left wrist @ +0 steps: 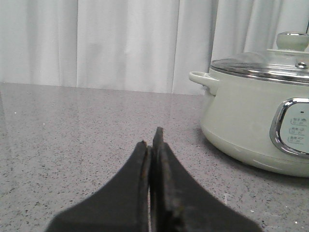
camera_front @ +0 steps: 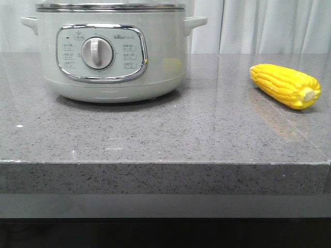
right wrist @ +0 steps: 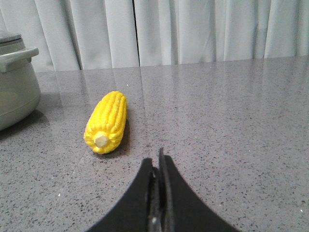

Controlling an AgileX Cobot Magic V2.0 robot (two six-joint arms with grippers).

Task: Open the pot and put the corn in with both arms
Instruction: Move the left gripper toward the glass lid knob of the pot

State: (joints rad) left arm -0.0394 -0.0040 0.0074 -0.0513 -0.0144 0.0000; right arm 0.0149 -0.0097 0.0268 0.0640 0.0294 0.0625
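The pot (camera_front: 111, 51) sits on the grey speckled countertop (camera_front: 165, 134) toward ten o'clock in the front view, its chrome-framed control panel (camera_front: 101, 52) and round dial (camera_front: 96, 52) facing the camera, one side handle (camera_front: 29, 22) at its nine o'clock and the other (camera_front: 195, 22) at its three o'clock. Its steel-rimmed lid (camera_front: 109, 7) is on and closed; the left wrist view shows it as a glass dome with a pale knob (left wrist: 292, 40) on top. The corn (camera_front: 285, 86) lies flat on the countertop toward three o'clock in the front view, well apart from the pot, its pale stub end (camera_front: 309, 95) turned toward the front edge at roughly five o'clock of the cob. White curtains (camera_front: 269, 26) hang behind the counter at twelve o'clock. Neither arm appears in the front view. In the left wrist view the left gripper (left wrist: 153, 142) hangs over bare countertop with its dark fingers pressed together and nothing between them; the pot stands near it, not touching. In the right wrist view the right gripper (right wrist: 157, 162) is likewise clenched on nothing, its tips some way above the surface, with the corn lying near but clear of it, stub end facing the camera, and an edge of the pot visible beyond the cob.
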